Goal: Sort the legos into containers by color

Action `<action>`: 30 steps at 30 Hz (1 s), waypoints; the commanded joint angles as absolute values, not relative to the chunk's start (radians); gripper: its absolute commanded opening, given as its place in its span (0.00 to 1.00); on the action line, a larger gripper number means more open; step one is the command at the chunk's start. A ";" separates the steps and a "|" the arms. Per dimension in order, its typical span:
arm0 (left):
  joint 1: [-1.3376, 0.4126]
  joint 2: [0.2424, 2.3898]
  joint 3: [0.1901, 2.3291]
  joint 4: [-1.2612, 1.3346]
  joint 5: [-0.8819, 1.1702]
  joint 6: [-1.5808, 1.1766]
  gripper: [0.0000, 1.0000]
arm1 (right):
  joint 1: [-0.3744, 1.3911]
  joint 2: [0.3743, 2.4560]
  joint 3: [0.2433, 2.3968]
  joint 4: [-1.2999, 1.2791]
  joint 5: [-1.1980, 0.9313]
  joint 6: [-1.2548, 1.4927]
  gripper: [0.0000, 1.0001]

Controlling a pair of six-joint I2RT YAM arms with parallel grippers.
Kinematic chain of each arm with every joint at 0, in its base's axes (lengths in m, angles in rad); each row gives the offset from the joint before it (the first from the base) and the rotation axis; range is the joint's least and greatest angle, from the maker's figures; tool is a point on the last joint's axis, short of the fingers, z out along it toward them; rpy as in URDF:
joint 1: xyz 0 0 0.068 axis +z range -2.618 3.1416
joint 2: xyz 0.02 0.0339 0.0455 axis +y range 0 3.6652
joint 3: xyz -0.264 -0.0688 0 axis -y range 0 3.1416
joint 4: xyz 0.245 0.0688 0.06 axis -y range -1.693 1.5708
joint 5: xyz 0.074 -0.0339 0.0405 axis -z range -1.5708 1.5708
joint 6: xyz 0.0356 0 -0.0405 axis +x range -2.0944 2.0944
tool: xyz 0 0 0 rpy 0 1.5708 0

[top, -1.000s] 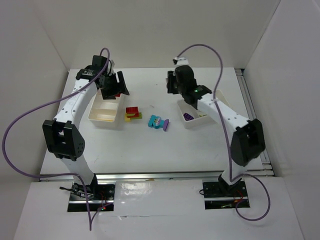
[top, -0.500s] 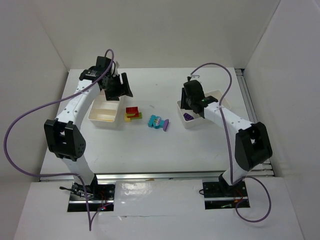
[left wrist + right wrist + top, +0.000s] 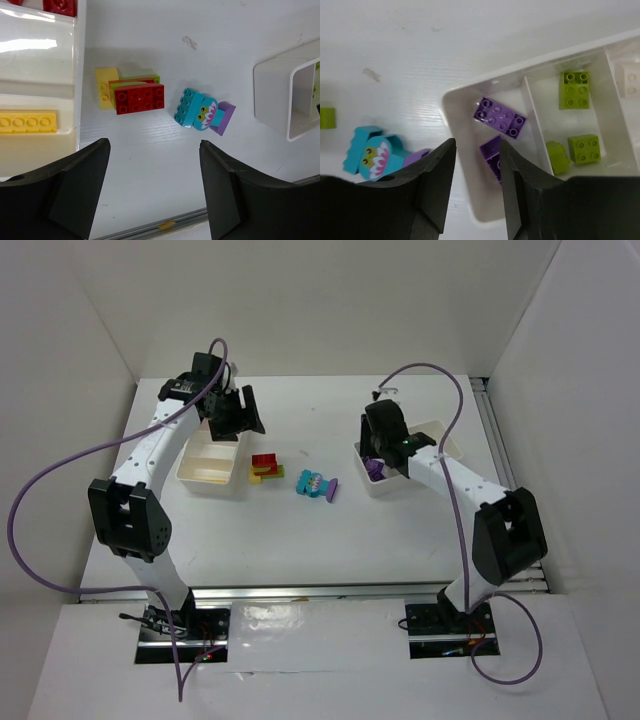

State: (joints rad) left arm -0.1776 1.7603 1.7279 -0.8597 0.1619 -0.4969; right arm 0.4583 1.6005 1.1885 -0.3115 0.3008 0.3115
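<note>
Right wrist view: the right claw (image 3: 477,150) hangs over the right tray (image 3: 465,125), fingers parted, a purple brick (image 3: 490,150) showing between them in the end compartment, a second purple brick (image 3: 499,117) lying diagonally just beyond it, and lime green bricks (image 3: 575,90) in the middle compartment. The left claw (image 3: 155,150) gapes wide and empty above the surface (image 3: 150,175), where a red brick (image 3: 139,98) lies long axis left-to-right against a yellow piece (image 3: 106,87), the cyan brick (image 3: 196,109) close by; the left tray (image 3: 77,75) holds a flat yellow brick (image 3: 27,122), also left-to-right.
</note>
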 commanded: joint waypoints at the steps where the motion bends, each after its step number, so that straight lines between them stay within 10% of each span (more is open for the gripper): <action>1: -0.179 1.736 1.743 -0.845 0.130 -0.483 0.83 | 0.526 1.480 1.193 -0.227 0.284 0.272 0.47; 5: -0.179 1.727 1.752 -0.845 0.106 -0.492 0.83 | 0.626 1.569 1.277 -0.270 0.172 0.229 0.52; 10: -0.179 1.718 1.752 -0.835 0.097 -0.492 0.83 | 0.744 1.722 1.328 -0.331 0.094 0.187 0.80; 30: -0.018 1.672 1.741 -0.876 -0.034 -0.619 0.83 | 0.762 2.192 1.901 -0.382 -0.078 0.038 0.88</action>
State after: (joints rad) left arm -0.0277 1.7283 1.7275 -0.8783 -0.0349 -0.6128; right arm 0.7650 2.1857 1.8442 -0.3553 -0.0704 0.0574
